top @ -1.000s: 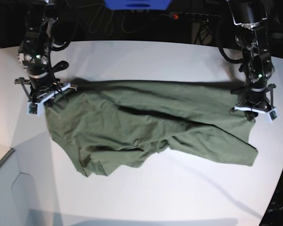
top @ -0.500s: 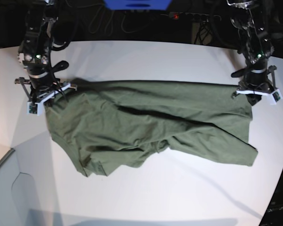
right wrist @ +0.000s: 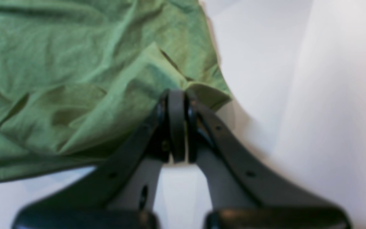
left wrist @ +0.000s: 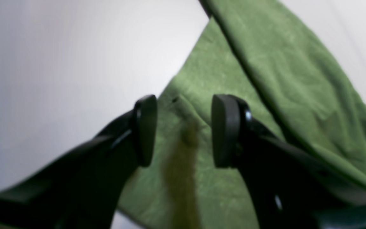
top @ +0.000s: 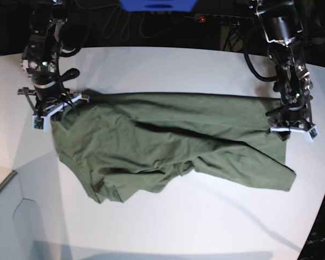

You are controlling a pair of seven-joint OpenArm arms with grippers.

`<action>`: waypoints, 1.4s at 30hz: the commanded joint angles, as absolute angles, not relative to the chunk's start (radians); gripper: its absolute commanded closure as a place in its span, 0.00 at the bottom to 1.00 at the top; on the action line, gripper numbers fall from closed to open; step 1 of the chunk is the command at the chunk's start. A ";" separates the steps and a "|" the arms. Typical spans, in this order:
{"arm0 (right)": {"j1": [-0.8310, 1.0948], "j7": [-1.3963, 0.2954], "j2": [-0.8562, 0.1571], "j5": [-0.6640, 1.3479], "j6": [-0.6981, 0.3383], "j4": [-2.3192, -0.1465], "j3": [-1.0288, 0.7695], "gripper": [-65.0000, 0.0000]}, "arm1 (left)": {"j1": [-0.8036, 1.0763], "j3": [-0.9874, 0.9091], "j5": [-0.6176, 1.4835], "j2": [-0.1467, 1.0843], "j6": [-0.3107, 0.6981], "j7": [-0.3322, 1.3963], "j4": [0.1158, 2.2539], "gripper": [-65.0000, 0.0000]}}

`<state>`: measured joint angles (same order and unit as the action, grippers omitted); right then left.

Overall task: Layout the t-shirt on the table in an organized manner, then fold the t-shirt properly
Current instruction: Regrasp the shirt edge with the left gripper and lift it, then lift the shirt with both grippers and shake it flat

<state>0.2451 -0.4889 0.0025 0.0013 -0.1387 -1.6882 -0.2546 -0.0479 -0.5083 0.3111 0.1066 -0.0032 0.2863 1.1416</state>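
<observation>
While the right tool [right wrist: 176,124] pinches the t-shirt [top: 168,146], the left tool [left wrist: 183,130] gapes released.

Background beyond the far edge
A bright blue flat panel [top: 157,5] sits far centre; right of it, a black power strip with a red light [top: 212,18].

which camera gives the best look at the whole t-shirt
The base view: the whole t-shirt shows spread, rumpled, across the table. The left wrist view shows only one edge; the right wrist view only a wrinkled corner.
</observation>
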 commanded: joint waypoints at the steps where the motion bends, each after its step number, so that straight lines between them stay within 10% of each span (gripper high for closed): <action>1: 0.242 -0.469 -0.002 0.005 -0.145 -1.705 -0.257 1.00 | -0.076 -0.509 0.311 0.119 -0.002 0.265 1.132 0.58; 10: 0.246 -0.469 -0.005 0.005 -0.145 -1.705 -0.259 1.00 | -0.128 -0.512 0.311 0.133 -0.002 0.260 1.009 0.61; 21: 0.243 -0.469 -0.007 0.004 -0.145 -1.705 -0.260 1.00 | -0.120 -0.515 0.318 0.133 -0.004 0.263 1.020 1.00; 42: 0.271 -0.469 -0.007 0.002 -0.145 -1.712 -0.262 1.00 | 0.447 -0.673 0.625 0.045 0.004 0.263 1.652 1.00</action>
<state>0.2687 -0.4870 -0.0025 0.0013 -0.1387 -1.6909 -0.2584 0.4541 -0.6701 0.6216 0.0349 -0.0067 0.2916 1.6279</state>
